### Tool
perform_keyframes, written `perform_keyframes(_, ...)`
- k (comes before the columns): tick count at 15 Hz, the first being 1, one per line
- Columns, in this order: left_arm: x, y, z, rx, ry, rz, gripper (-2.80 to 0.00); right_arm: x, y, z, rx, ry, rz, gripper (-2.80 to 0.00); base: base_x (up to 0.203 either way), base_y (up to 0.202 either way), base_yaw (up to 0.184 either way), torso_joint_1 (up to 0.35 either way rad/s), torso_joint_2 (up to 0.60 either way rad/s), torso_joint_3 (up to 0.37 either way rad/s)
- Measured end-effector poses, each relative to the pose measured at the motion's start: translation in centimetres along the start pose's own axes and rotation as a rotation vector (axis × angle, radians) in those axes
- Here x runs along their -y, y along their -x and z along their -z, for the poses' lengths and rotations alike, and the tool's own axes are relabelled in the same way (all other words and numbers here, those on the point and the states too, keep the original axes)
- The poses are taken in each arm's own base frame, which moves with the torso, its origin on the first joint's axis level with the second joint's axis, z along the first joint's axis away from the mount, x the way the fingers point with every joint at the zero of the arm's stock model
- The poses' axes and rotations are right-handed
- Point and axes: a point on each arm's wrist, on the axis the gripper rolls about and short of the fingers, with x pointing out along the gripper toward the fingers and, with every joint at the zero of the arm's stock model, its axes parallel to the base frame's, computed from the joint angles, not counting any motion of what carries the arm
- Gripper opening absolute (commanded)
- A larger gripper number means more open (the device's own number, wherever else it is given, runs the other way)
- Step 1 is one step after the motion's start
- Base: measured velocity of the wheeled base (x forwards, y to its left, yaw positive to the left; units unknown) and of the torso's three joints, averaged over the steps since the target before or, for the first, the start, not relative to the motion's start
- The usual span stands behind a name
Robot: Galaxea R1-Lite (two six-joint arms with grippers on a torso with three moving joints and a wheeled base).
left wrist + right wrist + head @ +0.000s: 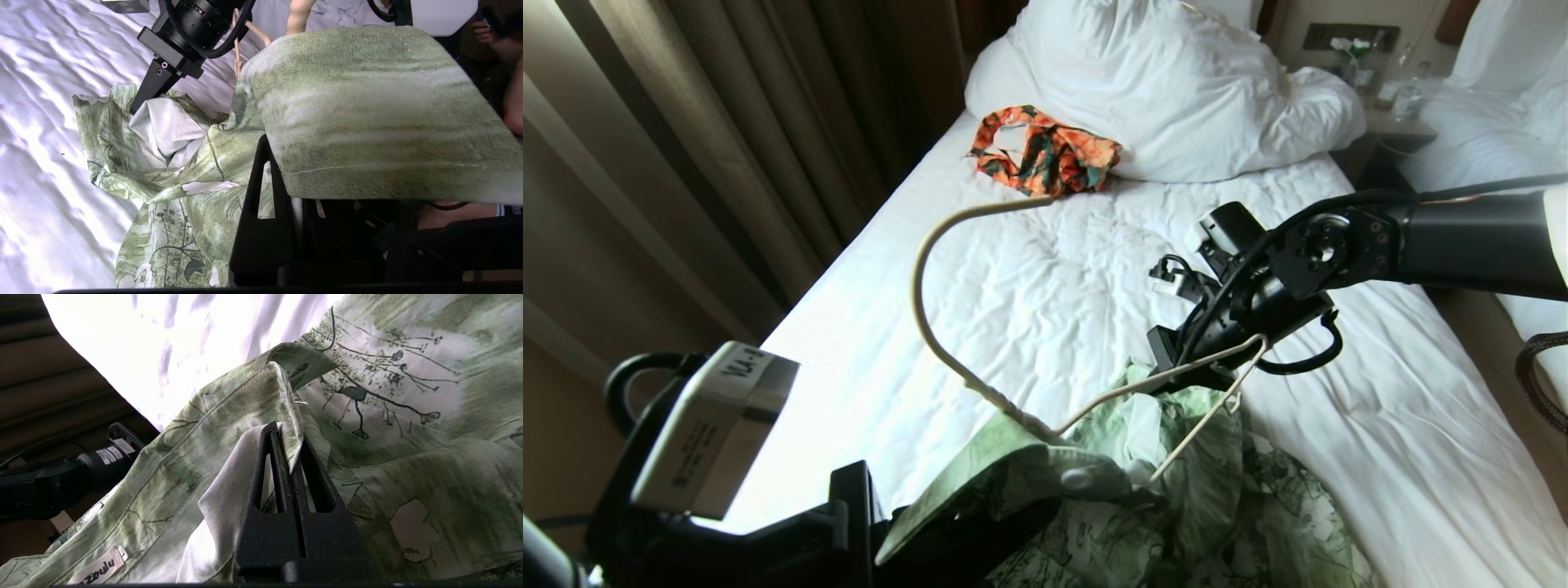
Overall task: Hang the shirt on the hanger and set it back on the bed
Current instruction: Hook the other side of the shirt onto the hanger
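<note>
Although the lines below carry labels, they run from nearest to farthest.
Left hand [980, 510]: pressed together on a fold of the light-green, leaf-printed collared shirt [1217, 490], lifting it at the near edge of the bed [1029, 302].
Thin cream wire hanger [931, 327]: one shoulder tucked into the shirt's opening, hook arching free above the sheets.
Right hand [288, 457]: pinching the shirt's collar edge, beside the hanger's other shoulder.
Progress: partway, I judge; the shirt is bunched, not draped over both shoulders, and setting it down remains.
Orange-and-dark-green patterned garment [1045, 151]: by the white pillow [1176, 90], untouched.
</note>
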Motion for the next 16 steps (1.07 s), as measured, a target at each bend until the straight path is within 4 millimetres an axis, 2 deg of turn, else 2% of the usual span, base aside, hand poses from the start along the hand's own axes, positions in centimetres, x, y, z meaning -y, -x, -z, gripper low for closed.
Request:
perform_keyframes(11, -0.7, 1.7, -0.5, -0.004, 0.000, -0.058, -2.80, -0.1, 0.5, 0.0, 0.008, 0.001, -0.004, -2.80, 0.000, 0.000, 0.000, 0.000, 0.00, 0.000)
perform_keyframes(16, -1.0, 2.5, -1.6, 0.053, 0.003, -0.077, -2.80, -0.1, 0.8, 0.1, 0.013, 0.000, -0.004, -2.80, 0.000, 0.000, 0.000, 0.000, 0.00, 0.000)
